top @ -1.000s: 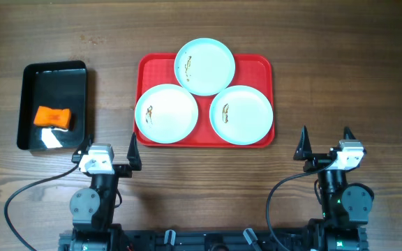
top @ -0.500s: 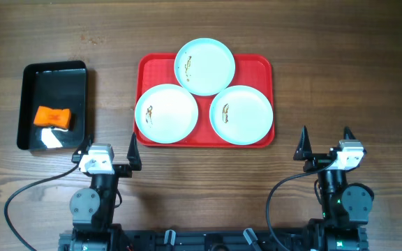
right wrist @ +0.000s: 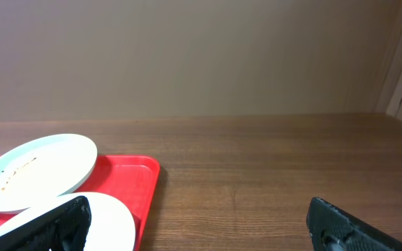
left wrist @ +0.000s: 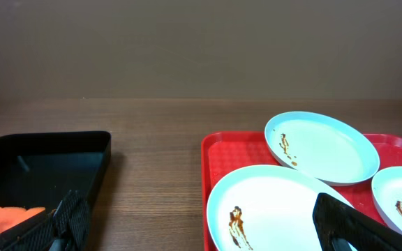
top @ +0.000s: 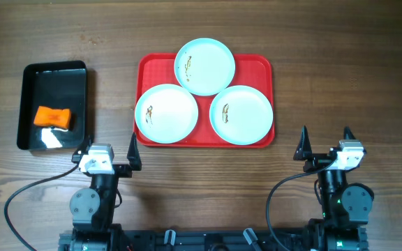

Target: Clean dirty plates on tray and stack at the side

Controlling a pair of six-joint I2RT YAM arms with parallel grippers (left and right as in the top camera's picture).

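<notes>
At the left of the overhead frame, a glossy black rectangular bin (top: 54, 78) lies on the brown wooden table (top: 326, 56), with an orange sponge (top: 52, 117) in its lower half. In the lower left, the left gripper (top: 110, 146) has its jaws spread wide and holds nothing. At upper centre sits the large red rectangular plastic tray (top: 260, 66). It carries three round, shallow, pale mint-white plates, each with brown smears. The left plate (top: 167, 113) and right plate (top: 241, 115) lie side by side, and the top plate (top: 204, 66) overhangs the tray's upper rim. In the lower right, the right gripper (top: 325, 139) is also wide open and empty.
</notes>
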